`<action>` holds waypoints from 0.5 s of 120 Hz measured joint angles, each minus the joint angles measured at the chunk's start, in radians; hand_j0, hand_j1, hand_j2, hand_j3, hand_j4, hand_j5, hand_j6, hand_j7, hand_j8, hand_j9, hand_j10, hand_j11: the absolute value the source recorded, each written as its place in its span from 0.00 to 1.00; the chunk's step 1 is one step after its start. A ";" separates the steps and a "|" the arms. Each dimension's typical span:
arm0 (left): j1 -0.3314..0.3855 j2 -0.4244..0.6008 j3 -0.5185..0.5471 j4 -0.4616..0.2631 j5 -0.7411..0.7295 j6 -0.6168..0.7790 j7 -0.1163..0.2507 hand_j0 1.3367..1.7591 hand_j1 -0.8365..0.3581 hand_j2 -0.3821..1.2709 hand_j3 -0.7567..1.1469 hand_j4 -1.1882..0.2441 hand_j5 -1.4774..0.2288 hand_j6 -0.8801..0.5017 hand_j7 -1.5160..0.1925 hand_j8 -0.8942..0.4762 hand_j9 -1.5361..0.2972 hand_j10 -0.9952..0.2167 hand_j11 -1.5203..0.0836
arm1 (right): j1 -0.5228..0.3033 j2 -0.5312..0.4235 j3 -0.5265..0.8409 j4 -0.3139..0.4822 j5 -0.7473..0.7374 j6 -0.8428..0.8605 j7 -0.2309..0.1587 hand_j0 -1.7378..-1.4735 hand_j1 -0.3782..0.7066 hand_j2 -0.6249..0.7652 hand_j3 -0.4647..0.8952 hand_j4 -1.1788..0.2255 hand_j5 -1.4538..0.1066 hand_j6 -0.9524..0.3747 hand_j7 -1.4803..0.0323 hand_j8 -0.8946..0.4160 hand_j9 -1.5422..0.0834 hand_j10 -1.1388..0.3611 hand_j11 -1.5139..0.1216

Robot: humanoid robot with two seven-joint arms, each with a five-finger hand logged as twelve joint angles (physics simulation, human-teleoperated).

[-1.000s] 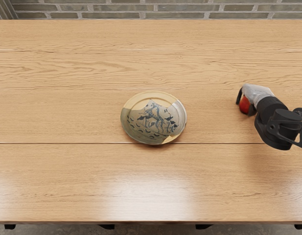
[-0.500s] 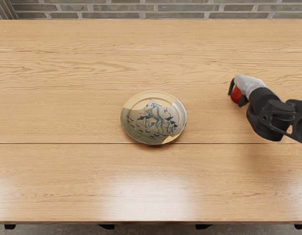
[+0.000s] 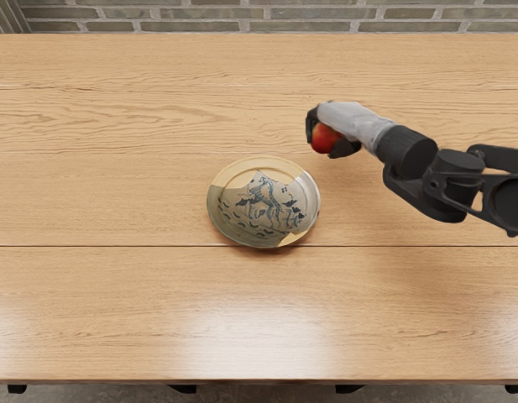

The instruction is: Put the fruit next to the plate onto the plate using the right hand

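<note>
The table (image 3: 116,294) fills nearly the whole frame. Its front edge runs along the bottom and its far edge meets a brick wall (image 3: 242,17) at the top. Broad stretches of wood lie left of the plate (image 3: 226,173), below it, and across the upper left.

There is one plate, at centre frame, and one fruit (image 3: 324,138), which is red and round. One arm reaches in from the right edge.

The right hand (image 3: 344,122) sits right of centre in the upper half. Its fingers are curled snugly around the fruit, which shows red between them. The held fruit is just up and right of the plate's upper right rim. It is near the rim but not over the plate's face.

The plate is cream-edged and carries a dark blue brush drawing.
</note>
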 joint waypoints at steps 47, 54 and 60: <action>0.000 0.000 0.000 0.000 0.000 0.000 0.000 0.76 0.99 0.23 0.40 0.83 0.87 0.64 0.89 0.65 0.84 0.82 0.95 | -0.037 -0.017 -0.007 0.063 -0.011 0.000 0.241 0.37 0.64 0.56 0.34 0.44 0.13 0.50 0.23 0.55 0.23 0.45 0.21; 0.000 0.000 0.000 0.000 0.000 0.000 0.000 0.76 0.99 0.23 0.40 0.83 0.87 0.64 0.89 0.65 0.84 0.82 0.95 | -0.049 -0.008 -0.006 0.064 -0.011 -0.002 0.245 0.37 0.64 0.56 0.34 0.44 0.14 0.50 0.23 0.55 0.23 0.45 0.21; 0.000 0.000 0.000 0.000 0.000 0.000 0.000 0.76 0.99 0.23 0.40 0.83 0.87 0.64 0.89 0.65 0.84 0.82 0.95 | -0.057 0.003 -0.006 0.064 -0.011 -0.003 0.246 0.37 0.65 0.58 0.34 0.43 0.14 0.49 0.23 0.55 0.23 0.45 0.21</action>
